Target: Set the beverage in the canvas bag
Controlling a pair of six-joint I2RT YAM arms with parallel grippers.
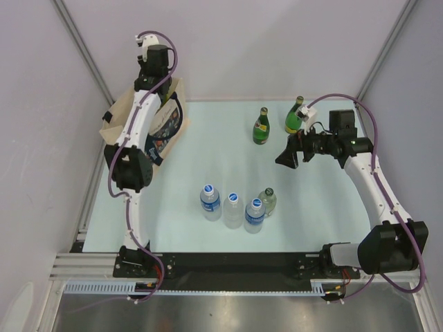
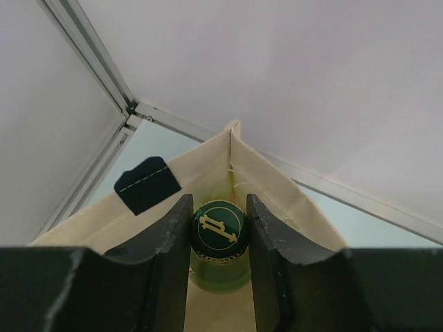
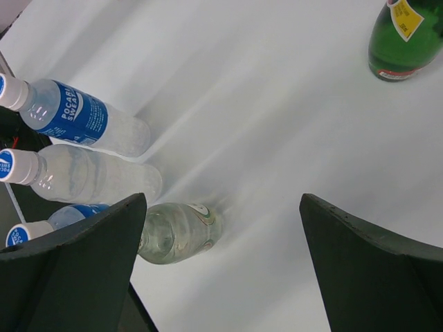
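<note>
The beige canvas bag (image 1: 116, 119) stands at the back left of the table, its navy handle patch (image 2: 146, 185) showing on the inner wall (image 2: 277, 187). My left gripper (image 2: 219, 211) is above the bag's open mouth, shut on the cap of a green glass bottle (image 2: 219, 238) that hangs down inside the bag. In the top view the left gripper (image 1: 165, 102) is mostly hidden by the arm. My right gripper (image 1: 284, 158) is open and empty, held above the table right of centre (image 3: 221, 277).
Two green bottles (image 1: 261, 126) (image 1: 295, 116) stand at the back middle. Three blue-capped water bottles (image 1: 210, 202) (image 1: 233, 209) (image 1: 255, 214) and a clear glass bottle (image 1: 268, 200) stand near the front middle. White enclosure walls close in the table.
</note>
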